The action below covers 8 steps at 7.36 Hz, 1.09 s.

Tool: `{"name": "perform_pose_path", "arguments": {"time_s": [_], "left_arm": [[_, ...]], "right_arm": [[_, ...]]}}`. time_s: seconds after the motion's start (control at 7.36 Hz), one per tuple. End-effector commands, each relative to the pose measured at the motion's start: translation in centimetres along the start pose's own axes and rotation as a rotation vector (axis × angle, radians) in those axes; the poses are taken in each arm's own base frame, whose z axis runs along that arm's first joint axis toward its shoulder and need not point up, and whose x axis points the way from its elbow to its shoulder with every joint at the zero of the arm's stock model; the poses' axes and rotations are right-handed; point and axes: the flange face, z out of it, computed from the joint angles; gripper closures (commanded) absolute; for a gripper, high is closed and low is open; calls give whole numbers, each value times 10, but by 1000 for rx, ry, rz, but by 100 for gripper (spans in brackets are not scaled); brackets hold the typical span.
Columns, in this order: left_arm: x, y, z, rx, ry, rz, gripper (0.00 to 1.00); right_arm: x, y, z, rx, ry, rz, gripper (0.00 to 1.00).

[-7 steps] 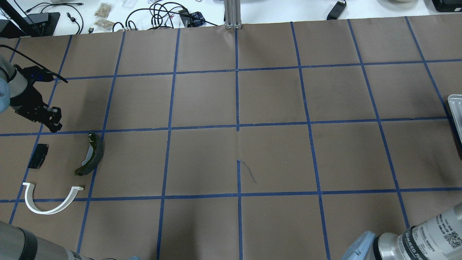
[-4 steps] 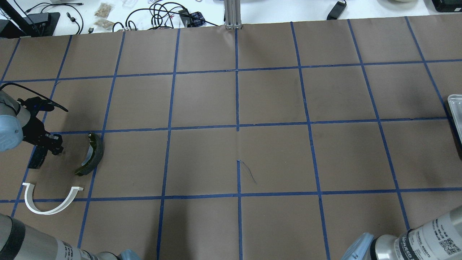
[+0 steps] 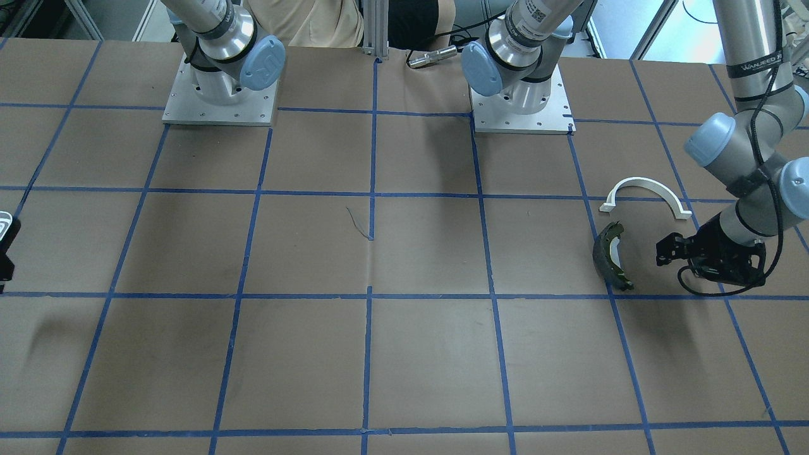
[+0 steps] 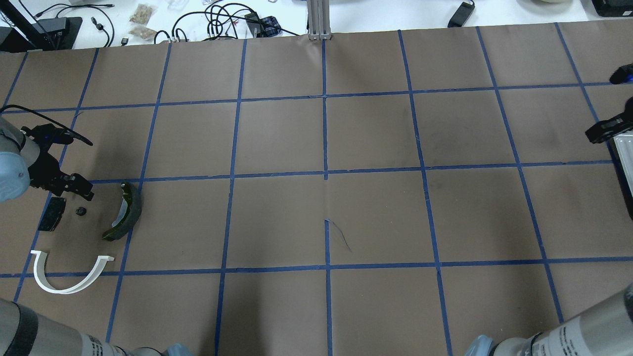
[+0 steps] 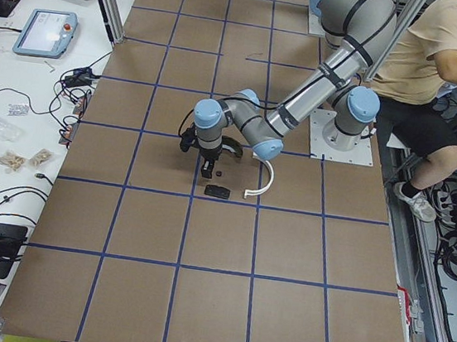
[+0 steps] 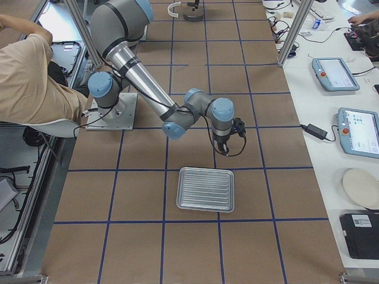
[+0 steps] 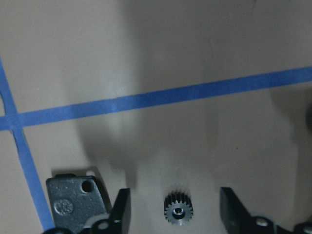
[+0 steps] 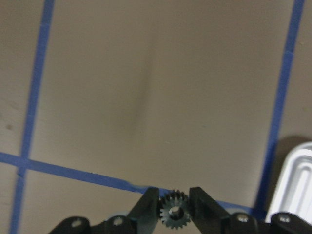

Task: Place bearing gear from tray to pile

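**Table** (image 4: pixel 376 133): brown paper surface, squared off with blue tape. White benches with cables and handheld screens (image 6: pixel 336 74) run along one side. A seated person in a beige shirt (image 5: pixel 426 53) is beside the robot bases.

**Left arm** (image 5: pixel 303 105): stretched low over the pile, wrist bent down.

**Right arm** (image 6: pixel 148 83): reaches out, wrist turned down just beyond the ribbed metal tray (image 6: pixel 205 189). The overhead view catches only the tray's edge.

**White half-ring arch** (image 3: pixel 644 181): lies flat, nearest the robot.

**Dark curved brake shoe with olive lining** (image 4: pixel 133 210): lies apart from the arch.

**Small black rectangular pad** (image 4: pixel 52 215): lies beside a tape line.

**Left gripper** (image 4: pixel 84 190): fingers (image 7: pixel 123 209) spread wide, holding nothing.

**Right gripper** (image 8: pixel 174 194): pinches a second small dark gear (image 8: pixel 174 215) by its teeth. Only its wrist view shows this.

**Small dark toothed bearing gear** (image 7: pixel 178 211): flat on the paper between the left gripper's spread fingers, seemingly just clear of the pad. It sits between the pad and the brake shoe. The front-facing view hides it.
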Motion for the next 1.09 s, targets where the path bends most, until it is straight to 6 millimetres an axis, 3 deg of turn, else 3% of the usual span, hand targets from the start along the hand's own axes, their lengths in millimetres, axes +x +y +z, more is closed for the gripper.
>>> {"name": "perform_pose_path", "arguments": {"time_s": [0.0, 0.27, 0.41, 0.68, 0.82, 0.95], "left_arm": [[16, -34, -67, -23, 19, 51, 0], [64, -55, -157, -117, 91, 55, 0], [92, -58, -187, -120, 108, -38, 0], [182, -51, -245, -67, 84, -155, 0], [228, -33, -278, -39, 59, -204, 0], [257, -19, -300, -14, 45, -277, 0]], "right_arm": [[-167, -25, 8, -13, -34, 131, 92], [-335, -35, 3, 25, -35, 265, 92], [-412, -33, 2, 28, -51, 313, 92], [-492, -26, 18, 59, -86, 404, 92], [-532, -15, 30, 31, -101, 430, 92], [-573, -1, 40, 6, -114, 433, 92]]}}
